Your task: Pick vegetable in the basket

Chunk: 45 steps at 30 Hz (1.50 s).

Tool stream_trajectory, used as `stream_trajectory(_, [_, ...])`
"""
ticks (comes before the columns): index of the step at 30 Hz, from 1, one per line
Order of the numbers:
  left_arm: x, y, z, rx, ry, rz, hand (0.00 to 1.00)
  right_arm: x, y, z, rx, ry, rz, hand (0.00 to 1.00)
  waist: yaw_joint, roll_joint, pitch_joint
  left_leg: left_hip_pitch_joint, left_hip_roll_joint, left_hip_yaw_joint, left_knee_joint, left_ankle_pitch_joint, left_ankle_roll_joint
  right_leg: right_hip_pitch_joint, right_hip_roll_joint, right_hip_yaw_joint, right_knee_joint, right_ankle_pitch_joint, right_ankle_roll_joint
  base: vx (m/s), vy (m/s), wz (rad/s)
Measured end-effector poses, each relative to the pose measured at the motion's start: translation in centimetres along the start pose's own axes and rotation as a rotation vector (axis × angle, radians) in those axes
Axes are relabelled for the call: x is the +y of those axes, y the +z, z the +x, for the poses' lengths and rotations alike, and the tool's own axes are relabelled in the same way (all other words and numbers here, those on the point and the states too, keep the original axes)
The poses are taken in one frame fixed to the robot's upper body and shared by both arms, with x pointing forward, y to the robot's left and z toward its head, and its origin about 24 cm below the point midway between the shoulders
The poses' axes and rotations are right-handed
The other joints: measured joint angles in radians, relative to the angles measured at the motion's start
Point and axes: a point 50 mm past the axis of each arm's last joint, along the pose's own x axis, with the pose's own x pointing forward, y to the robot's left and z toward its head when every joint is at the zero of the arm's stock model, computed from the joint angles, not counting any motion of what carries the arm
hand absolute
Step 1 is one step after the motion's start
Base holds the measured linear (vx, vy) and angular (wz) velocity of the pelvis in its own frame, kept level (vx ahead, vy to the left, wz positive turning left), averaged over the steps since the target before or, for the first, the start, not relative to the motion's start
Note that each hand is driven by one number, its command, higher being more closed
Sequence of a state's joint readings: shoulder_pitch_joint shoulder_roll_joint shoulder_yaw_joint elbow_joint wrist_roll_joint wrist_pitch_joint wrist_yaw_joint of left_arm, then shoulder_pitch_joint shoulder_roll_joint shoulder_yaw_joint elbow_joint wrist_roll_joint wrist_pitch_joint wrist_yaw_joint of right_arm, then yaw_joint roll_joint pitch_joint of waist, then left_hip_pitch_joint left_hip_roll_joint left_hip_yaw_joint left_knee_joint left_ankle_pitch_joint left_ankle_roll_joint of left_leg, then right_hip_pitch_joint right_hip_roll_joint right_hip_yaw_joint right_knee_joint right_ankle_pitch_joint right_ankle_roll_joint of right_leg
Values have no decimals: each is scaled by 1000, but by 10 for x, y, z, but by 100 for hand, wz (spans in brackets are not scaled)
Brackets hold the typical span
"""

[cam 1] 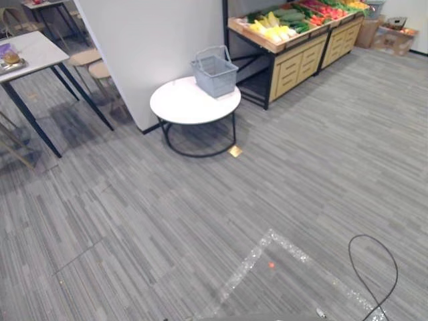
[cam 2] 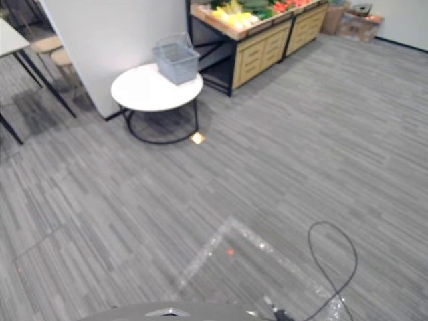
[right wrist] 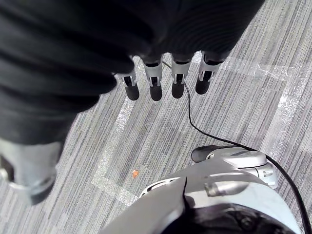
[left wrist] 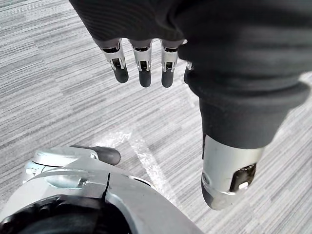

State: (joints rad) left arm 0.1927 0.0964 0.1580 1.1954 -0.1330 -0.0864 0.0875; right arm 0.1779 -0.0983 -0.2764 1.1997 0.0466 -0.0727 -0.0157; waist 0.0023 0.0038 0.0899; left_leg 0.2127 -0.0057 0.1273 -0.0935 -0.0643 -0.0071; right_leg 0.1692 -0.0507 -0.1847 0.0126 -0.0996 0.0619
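Basket (cam 1: 215,71) of grey mesh sits on the round white desk (cam 1: 180,107) — vegetables (cam 1: 284,23) heap on a wooden stand (cam 1: 294,61); left robot hand (left wrist: 145,68) and right robot hand (right wrist: 155,80) hang, fingers straight.

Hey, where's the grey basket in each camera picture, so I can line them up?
Left eye view: basket upper centre, on the round white table's far side.
Right eye view: basket upper left, on the same table.
Left wrist view: left hand, open, over floor.
Right wrist view: right hand, open, over floor.
Shared landmark: the table, beside the vegetable stand.
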Motion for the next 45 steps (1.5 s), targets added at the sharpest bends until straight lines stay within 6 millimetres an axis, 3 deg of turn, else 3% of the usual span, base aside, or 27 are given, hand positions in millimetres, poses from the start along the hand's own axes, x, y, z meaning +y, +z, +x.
stream_trajectory(18, [-1, 12, 2, -58, -14, 146, 0, 5, 5, 1, -14, -16, 29, 0, -4, -17, 20, -28, 1, -2, -7, 8, -4, -26, 0, -8, -2, 0, 0, -29, -17, 0])
stream_trajectory(27, [-1, 18, 3, -69, -18, 148, 0, 10, 14, 3, -32, 0, 32, 0, -24, -20, 37, -32, 1, 5, -2, 9, -16, -25, 1, -10, -13, 2, 2, 19, -17, 1])
stream_trajectory(36, [0, 21, 3, -78, -12, 159, 0, 13, 18, 3, -42, 8, 30, 0, -25, -21, 48, -35, 7, 27, -6, 10, -20, -28, 5, 0, -17, 11, 16, -40, -24, -3])
stream_trajectory(40, [0, 24, 4, -86, -10, 172, 0, 13, 18, 3, -45, 9, 22, 0, -25, -21, 50, -39, 7, 31, -8, 10, -19, -32, 7, 3, -27, 19, 7, -57, -21, -4])
stream_trajectory(45, [-1, 34, 5, -108, -9, 157, 0, 17, 32, 5, -88, 25, 16, 0, -26, -23, 87, -79, 20, 66, 2, 19, -21, -132, 13, 32, 83, -15, -22, -4, -40, -19])
